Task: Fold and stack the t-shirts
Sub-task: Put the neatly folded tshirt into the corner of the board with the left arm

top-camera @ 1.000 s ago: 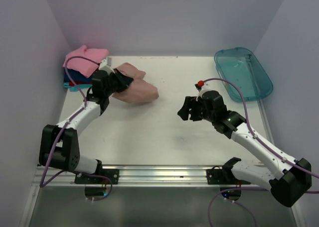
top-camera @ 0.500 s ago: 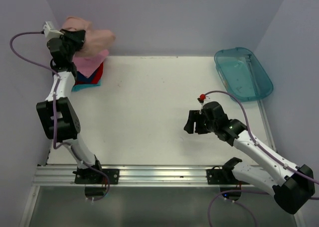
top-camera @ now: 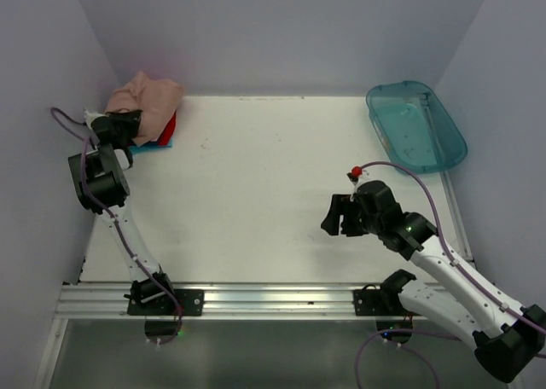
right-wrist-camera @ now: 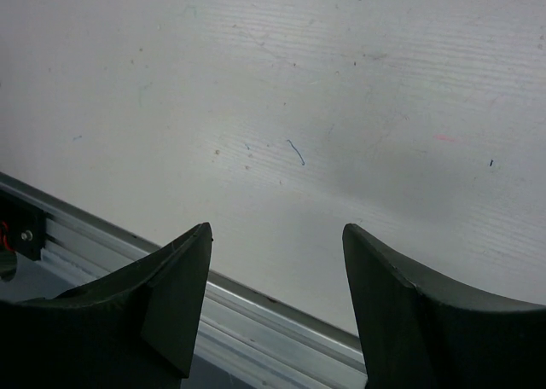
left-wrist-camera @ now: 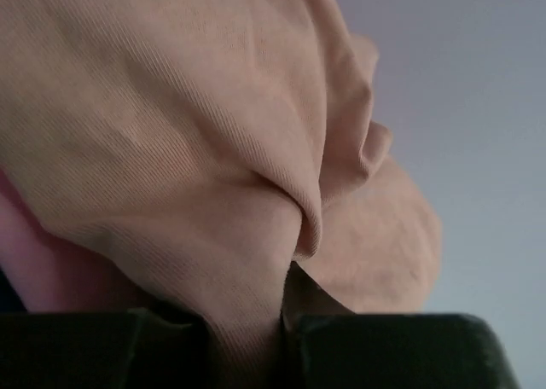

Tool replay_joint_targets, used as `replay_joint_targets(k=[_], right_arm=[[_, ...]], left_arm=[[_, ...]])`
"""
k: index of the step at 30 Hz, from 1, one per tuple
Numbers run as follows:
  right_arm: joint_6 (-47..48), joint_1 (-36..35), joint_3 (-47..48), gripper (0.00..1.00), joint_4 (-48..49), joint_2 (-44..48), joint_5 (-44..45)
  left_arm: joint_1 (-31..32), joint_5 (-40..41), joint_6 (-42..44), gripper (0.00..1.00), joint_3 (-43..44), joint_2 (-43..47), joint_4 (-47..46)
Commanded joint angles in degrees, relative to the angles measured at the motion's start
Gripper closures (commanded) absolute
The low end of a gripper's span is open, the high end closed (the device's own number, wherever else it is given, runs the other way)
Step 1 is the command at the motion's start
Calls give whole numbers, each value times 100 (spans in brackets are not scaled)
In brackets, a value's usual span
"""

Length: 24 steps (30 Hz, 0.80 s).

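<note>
- The dusty pink-brown cotton tee [top-camera: 152, 99] sits bunched at the table's 10 o'clock corner. It is draped over the stack of folded tees [top-camera: 169, 130], whose red and teal edges peek out on its 4 o'clock side.
- The left gripper [left-wrist-camera: 246, 342] has its jaws narrow, pinching a ridge of that tee's fabric. In the wrist view, cloth bulges up from the pinch.
- The right gripper [right-wrist-camera: 275, 244] hangs with jaws wide and nothing in them, above bare white table [top-camera: 256, 167] toward 4 o'clock, well apart from the shirts.
- The translucent teal plastic tub [top-camera: 418, 129] lies at 2 o'clock, out of the way.
- The step in hand appears to be setting the tee on the pile. The tee looks lumpy rather than flat, so the placement seems unfinished.
- To do it well, lower the pinched edge until the cloth rests on the pile before parting the jaws, so nothing slides off toward the wall at 9 o'clock.
- Lift away upward, not sideways, lest a finger drag the fold open or shift the tees beneath.
- A light tug toward 3 o'clock would likely square a humped bundle with the pile's edges.
</note>
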State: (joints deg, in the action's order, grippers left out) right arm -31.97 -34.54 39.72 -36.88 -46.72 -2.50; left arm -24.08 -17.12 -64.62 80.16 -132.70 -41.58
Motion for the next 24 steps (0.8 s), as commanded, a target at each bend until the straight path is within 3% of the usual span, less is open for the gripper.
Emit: replay_joint_targets(k=[1,2,3,5,9,14,17,18,21,22,24], right_arm=[[6,-8,53,33,-153,58,-65],[6,0,27,33,-135,32,-118],[-11,0,-43,32,-57,-4,-180],[-11,0,-131,32,14,-4,-207],[24,0,-325,31,181,40,-207],[147,9,-299,29,401,-170,-321],[199,0,-202,27,550,-337,-418],[217,0,-141,26,585,-373,-444],[270,0,-18,23,665,-382,-470],[270,0,9,21,665,-373,-427],[287,-8,140,16,560,-329,-339]], left_arm=[[-71,218,-121,85,-264,245,168],[-71,288,-121,70,-273,306,185],[-71,410,-86,35,-273,498,299],[-62,447,-51,0,-255,701,396],[-62,473,-77,0,-377,1769,685],[104,1333,-33,0,-1194,3854,2004],[350,1327,-86,0,-1547,4989,2854],[438,1300,-68,0,-1539,5417,3527],[1105,1062,745,0,-1835,6252,3841],[1655,1158,914,0,-2020,6500,3911],[2237,1299,1336,0,-2790,7254,3772]])
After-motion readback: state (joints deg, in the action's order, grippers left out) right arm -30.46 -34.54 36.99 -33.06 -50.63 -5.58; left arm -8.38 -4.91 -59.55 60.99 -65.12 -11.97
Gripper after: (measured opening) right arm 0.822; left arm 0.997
